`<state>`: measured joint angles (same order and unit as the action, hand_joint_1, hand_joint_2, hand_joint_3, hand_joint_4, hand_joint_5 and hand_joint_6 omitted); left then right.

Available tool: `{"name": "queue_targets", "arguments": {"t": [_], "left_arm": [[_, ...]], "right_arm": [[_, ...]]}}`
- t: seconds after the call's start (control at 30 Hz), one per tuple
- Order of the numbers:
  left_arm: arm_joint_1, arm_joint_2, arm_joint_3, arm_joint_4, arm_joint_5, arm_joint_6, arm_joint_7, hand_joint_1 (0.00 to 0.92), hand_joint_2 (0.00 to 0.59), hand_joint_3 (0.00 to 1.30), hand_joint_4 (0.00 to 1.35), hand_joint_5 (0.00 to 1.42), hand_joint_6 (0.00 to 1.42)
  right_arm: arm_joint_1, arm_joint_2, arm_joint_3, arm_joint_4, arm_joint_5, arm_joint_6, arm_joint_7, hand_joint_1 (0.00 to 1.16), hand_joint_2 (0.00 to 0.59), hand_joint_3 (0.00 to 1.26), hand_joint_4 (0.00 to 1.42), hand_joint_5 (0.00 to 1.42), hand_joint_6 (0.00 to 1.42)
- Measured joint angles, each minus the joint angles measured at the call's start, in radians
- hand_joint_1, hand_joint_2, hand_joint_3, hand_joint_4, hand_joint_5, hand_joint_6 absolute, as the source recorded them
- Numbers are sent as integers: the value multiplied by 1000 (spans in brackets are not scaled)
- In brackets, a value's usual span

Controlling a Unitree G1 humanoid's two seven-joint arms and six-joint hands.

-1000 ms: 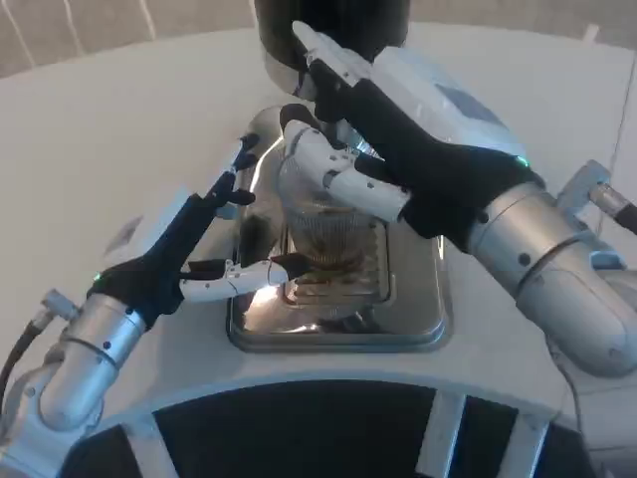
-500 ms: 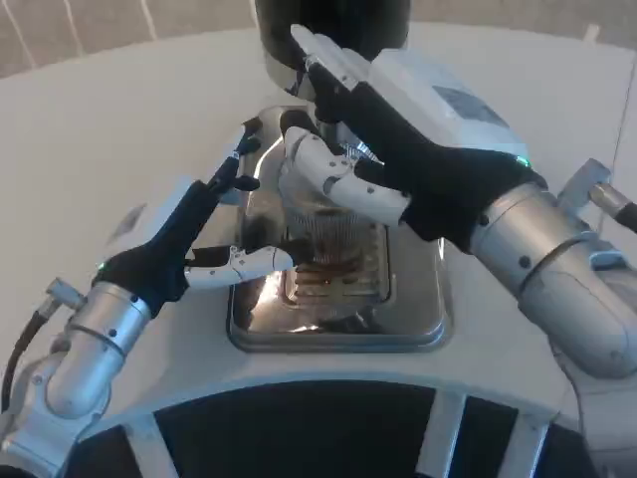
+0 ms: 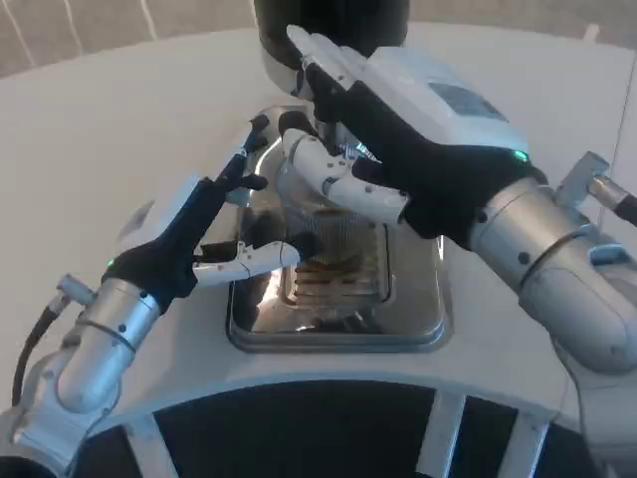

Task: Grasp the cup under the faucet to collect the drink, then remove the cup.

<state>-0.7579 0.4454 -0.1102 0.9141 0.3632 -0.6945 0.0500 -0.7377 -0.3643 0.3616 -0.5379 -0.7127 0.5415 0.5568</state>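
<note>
We are at the filling step: our right hand point(image 3: 398, 164) is open above the cup point(image 3: 323, 234) on the tray point(image 3: 418, 319) under the faucet point(image 3: 328, 40), our left hand point(image 3: 214, 234) waits open beside it, and next we should grasp the cup and lift it out gently.

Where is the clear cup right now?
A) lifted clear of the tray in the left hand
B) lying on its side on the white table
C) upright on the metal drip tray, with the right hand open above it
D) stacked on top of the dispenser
C: the clear cup stands on the metal drip tray, the right hand open above it, the left hand open beside it.
</note>
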Motion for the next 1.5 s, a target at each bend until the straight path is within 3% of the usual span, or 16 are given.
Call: {"name": "queue_targets", "arguments": {"t": [0.77,1.5], "left_arm": [[-16,-16,-6,6,-1,-10,0,370,57,0,0,270,315],[-15,-15,-8,5,-1,-27,-1,370,58,0,0,278,315]], "right_arm": [[0,1,-6,-5,-7,0,15,1,586,0,0,0,0],[94,9,-70,-98,-28,-8,-30,7,586,0,0,0,0]]}}
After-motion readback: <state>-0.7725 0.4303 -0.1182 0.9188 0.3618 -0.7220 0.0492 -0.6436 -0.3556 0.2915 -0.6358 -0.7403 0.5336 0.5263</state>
